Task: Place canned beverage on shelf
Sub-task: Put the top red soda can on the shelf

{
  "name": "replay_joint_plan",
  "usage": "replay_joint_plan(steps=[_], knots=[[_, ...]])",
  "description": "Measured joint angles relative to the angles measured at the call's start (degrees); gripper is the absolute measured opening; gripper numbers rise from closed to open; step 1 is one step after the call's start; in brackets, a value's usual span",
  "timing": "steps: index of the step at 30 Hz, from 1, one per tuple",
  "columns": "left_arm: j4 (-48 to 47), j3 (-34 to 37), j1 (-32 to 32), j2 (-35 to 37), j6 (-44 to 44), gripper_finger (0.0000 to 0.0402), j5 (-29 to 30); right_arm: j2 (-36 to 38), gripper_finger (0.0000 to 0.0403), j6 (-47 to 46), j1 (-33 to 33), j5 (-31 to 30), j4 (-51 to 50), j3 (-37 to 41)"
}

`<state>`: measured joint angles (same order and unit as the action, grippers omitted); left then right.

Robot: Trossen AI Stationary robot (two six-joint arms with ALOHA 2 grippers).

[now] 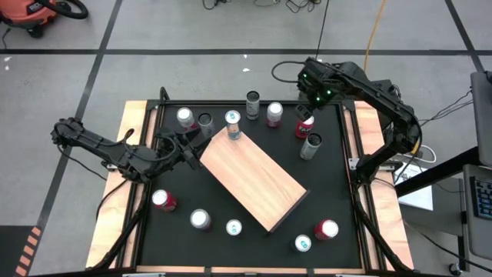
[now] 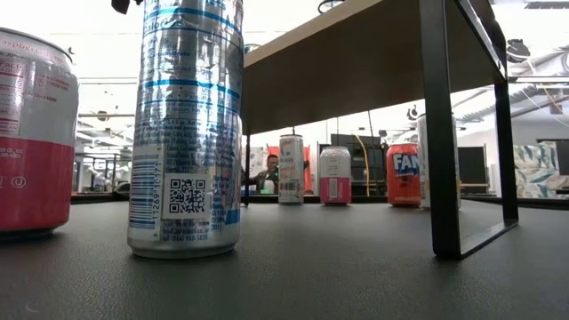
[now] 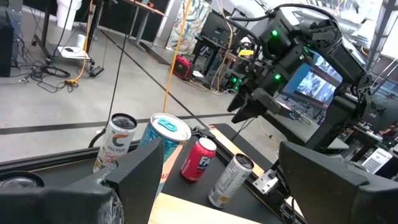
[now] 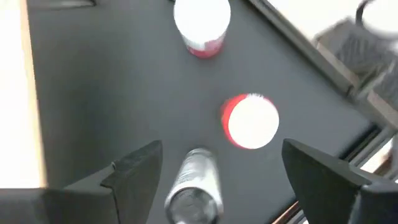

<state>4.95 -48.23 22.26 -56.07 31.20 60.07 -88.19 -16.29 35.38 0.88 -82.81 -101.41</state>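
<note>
Right tool [image 1: 311,98], fingers apart and empty, hovers upper right over a red can [image 1: 304,126]. Left tool [image 1: 187,141], also apart, waits beside the shelf [image 1: 254,178], frame centre, holding nothing. Most cans remain on the counter [image 1: 338,192].

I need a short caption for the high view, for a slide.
One can stands on the wooden shelf; both grippers, left and right, are open.

We have the high view straight down over the whole bench [image 1: 330,192]. Low view sits at bench level, very near a blue-striped can [image 2: 187,133]. Both wrist views share the red can [image 3: 198,160] [image 4: 250,121] at the bench's far side.
</note>
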Motion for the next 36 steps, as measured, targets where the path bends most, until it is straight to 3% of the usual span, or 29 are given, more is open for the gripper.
replay_joint_plan(steps=[4,11,18,31,36], knots=[[0.0,0.0,0.0,0.0,0.0,0.0318,0.0,0.0,0.0309,-3.9,-1.4,3.7,-1.9,0.0],[-1.8,0.0,-0.5,0.0,0.0,0.0318,-0.1,-1.7,0.0309,-0.6,-0.6,3.7,2.1,0.0],[-1.6,0.0,-0.5,0.0,0.0,0.0318,-0.3,-7.0,0.0309,-0.4,1.5,3.8,0.1,0.0],[-1.6,0.0,-0.5,0.0,0.0,0.0318,-0.2,-14.9,0.0311,13.2,3.4,1.3,-1.9,0.0],[-1.6,0.0,-0.5,0.0,0.0,0.0318,-0.2,-14.9,0.0338,16.1,4.6,-0.8,-2.0,0.0]])
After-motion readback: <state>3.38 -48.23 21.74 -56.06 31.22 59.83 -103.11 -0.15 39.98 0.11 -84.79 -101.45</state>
